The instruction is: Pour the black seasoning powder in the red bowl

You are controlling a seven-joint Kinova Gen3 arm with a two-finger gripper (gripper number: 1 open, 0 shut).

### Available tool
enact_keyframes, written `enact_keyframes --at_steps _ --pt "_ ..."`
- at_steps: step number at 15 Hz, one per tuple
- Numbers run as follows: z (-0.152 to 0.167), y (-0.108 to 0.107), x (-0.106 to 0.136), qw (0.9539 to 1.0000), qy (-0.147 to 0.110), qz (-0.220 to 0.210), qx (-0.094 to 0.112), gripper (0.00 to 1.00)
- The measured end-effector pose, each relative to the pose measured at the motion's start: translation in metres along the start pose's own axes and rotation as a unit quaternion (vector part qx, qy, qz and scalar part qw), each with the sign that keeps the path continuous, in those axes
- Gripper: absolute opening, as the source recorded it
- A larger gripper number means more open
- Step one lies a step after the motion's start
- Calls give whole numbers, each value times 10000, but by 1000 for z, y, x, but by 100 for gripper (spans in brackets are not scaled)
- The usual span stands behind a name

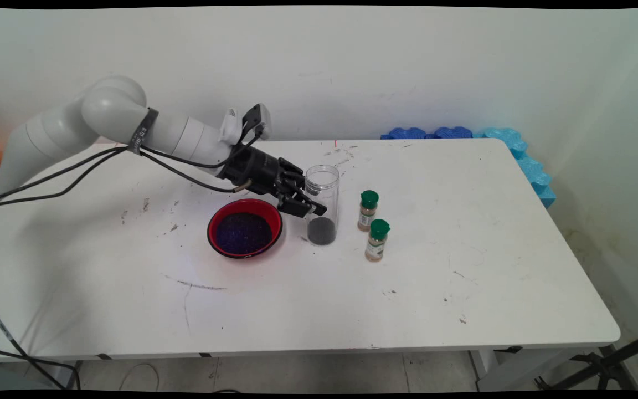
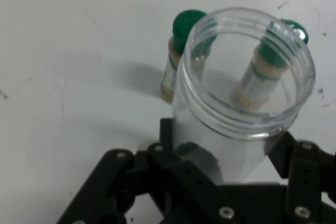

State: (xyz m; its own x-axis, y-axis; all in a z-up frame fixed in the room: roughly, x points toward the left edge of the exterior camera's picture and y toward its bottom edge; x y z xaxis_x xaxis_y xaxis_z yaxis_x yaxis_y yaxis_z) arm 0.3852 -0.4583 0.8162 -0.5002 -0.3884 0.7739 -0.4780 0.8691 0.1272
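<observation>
Claw (image 1: 309, 204) pinching the clear jar (image 1: 322, 204) mid-wall, jar upright on the tabletop (image 1: 463, 266) at 3 o'clock of the red bowl (image 1: 245, 228) — rigid, slick plastic, probably light, best gripped low — two spice bottles (image 1: 373, 225) further right.

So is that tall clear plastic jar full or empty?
Mostly empty. The tall clear plastic jar stands upright, lidless, with only a shallow layer of dark grains at its bottom.
</observation>
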Motion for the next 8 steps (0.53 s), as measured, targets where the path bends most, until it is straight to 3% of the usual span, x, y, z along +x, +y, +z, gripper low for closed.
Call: enact_keyframes --at_steps 8 --pt "-33 13 18 9995 -46 297 -31 0"
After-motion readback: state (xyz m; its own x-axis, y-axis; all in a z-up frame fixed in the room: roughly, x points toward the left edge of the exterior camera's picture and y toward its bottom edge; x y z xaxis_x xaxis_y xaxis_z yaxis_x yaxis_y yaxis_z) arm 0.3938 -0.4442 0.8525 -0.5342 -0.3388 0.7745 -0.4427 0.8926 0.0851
